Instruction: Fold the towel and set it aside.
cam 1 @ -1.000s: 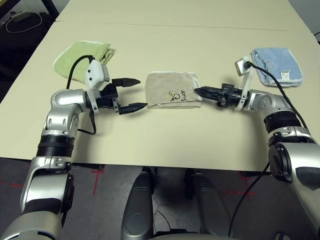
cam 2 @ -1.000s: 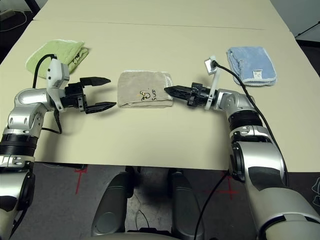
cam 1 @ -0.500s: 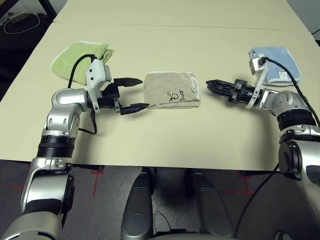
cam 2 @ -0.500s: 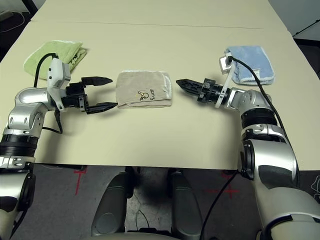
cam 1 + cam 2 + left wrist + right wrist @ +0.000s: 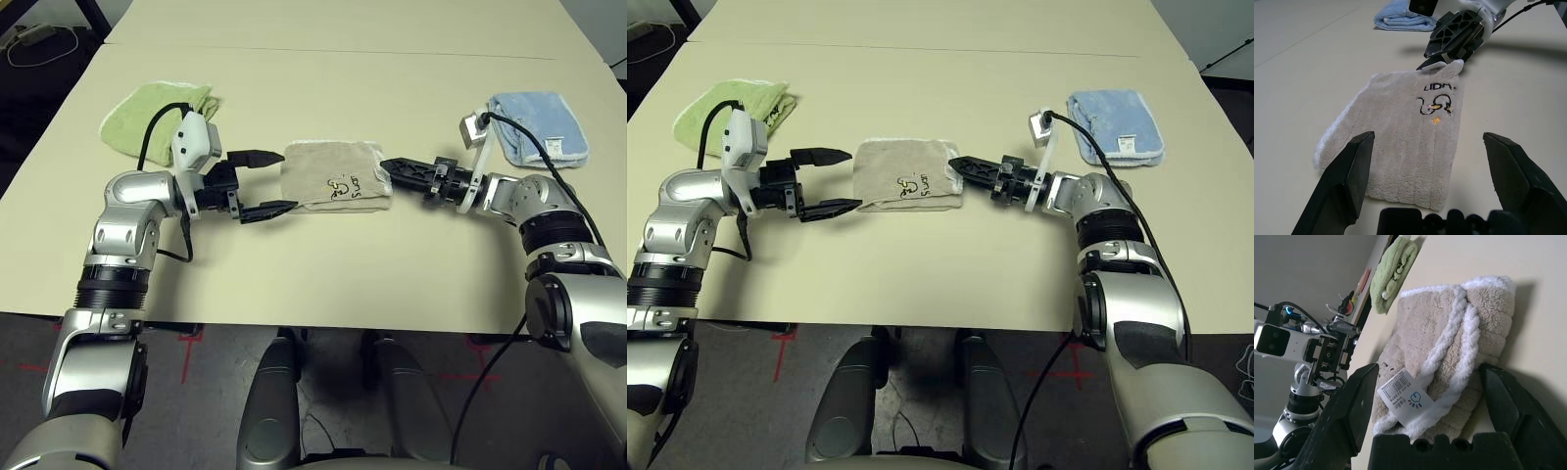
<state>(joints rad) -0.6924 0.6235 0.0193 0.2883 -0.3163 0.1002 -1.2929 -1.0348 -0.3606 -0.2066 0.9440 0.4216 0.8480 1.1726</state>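
Observation:
The beige towel [image 5: 331, 176] lies folded on the table's middle, with a small embroidered mark and lettering on top. Its white edging and a barcode tag [image 5: 1403, 394] show at its right end. My left gripper [image 5: 279, 181] is open at the towel's left edge, one finger at the front corner, the other partway along that edge [image 5: 1400, 147]. My right gripper [image 5: 387, 166] is open too, turned on edge, its tips at the towel's right edge, which lies between the spread fingers [image 5: 1352, 401]. Nothing is gripped.
A lime-green folded towel [image 5: 157, 113] lies at the back left, behind my left arm. A light blue folded towel [image 5: 539, 127] lies at the back right, beside my right wrist. A table seam [image 5: 323, 49] runs across the back; the front edge is near my elbows.
My right gripper drew back to the right toward the blue towel, then returned to the beige towel's right edge. The left gripper crept slightly closer to the left edge.

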